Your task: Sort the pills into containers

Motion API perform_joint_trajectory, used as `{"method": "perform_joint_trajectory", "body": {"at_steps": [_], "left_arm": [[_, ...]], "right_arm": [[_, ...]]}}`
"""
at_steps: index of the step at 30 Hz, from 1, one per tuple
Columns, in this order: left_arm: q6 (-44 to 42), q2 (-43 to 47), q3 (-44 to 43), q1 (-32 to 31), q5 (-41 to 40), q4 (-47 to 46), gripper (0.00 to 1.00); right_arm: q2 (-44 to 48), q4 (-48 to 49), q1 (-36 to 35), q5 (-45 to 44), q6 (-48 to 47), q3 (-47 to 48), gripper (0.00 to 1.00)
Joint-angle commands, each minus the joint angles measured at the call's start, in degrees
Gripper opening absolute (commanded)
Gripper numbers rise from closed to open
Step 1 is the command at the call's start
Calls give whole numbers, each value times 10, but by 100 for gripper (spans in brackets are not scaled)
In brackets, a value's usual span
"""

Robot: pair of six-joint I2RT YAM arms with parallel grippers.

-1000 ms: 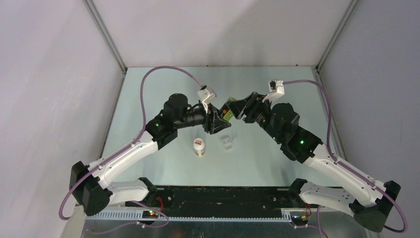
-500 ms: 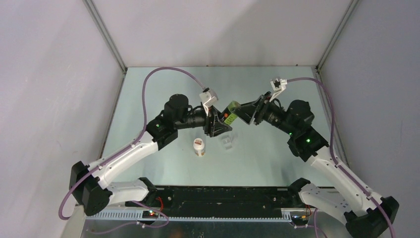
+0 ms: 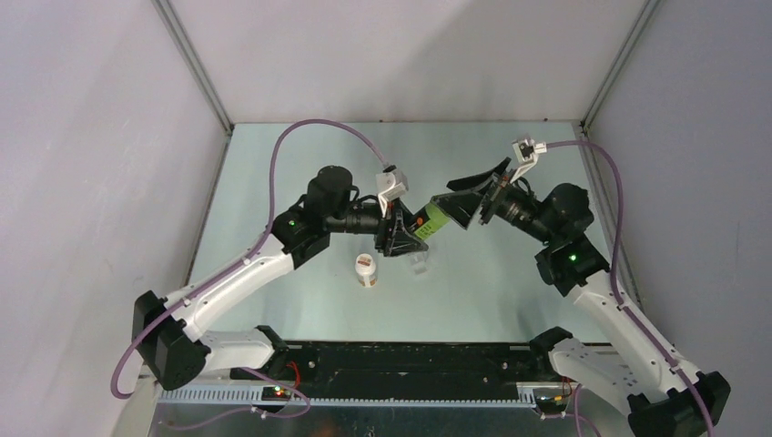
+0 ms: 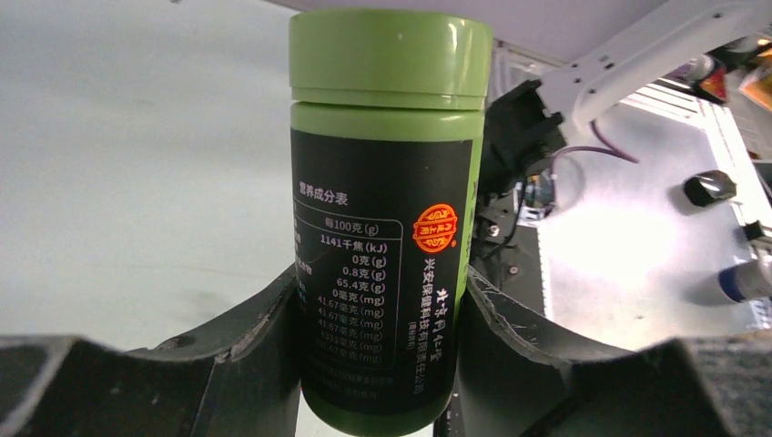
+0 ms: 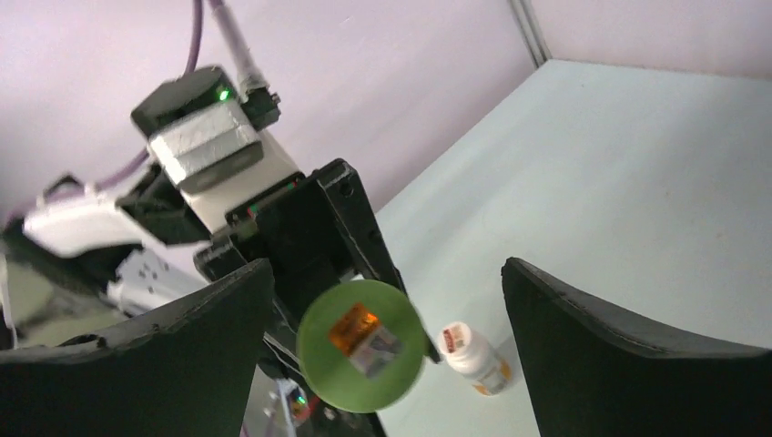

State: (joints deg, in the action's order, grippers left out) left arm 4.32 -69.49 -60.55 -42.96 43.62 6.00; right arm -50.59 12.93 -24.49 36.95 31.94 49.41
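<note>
My left gripper is shut on a green pill bottle with a black label and holds it above the table, cap towards the right arm. In the left wrist view the bottle stands between both fingers, its green cap on. My right gripper is wide open just right of the cap and does not touch it. The right wrist view shows the cap end-on between the spread fingers. The small translucent pill box lies on the table below the left gripper, partly hidden.
A small white pill bottle with an orange label stands on the table left of the pill box; it also shows in the right wrist view. Grey walls enclose the table on the left, back and right.
My right gripper has stayed close to the green bottle's cap and has opened wide. My left gripper has shifted slightly towards the front of the table, and the bottle in it has tilted.
</note>
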Motion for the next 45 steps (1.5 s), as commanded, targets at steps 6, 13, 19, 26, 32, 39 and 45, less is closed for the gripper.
{"method": "perform_joint_trajectory", "body": {"at_steps": [6,13,19,26,32,39,45], "left_arm": [[-34,27,-11,2,-107,-13,0],[-12,30,2,2,-133,-51,0],[6,33,3,3,-128,-71,0],[26,30,-1,3,-70,-86,0],[10,26,-6,3,35,-81,0],[-15,35,-4,3,13,-71,0],[-26,41,3,3,-70,-80,0]], "right_arm": [[13,-71,-180,-441,122,20,95],[-11,-99,-204,-469,143,38,90],[7,-111,-193,-448,171,39,44],[38,-70,-138,-281,123,30,22],[41,70,-31,23,42,7,26],[10,46,6,110,-14,60,47],[21,-64,-57,-178,69,73,98]]}}
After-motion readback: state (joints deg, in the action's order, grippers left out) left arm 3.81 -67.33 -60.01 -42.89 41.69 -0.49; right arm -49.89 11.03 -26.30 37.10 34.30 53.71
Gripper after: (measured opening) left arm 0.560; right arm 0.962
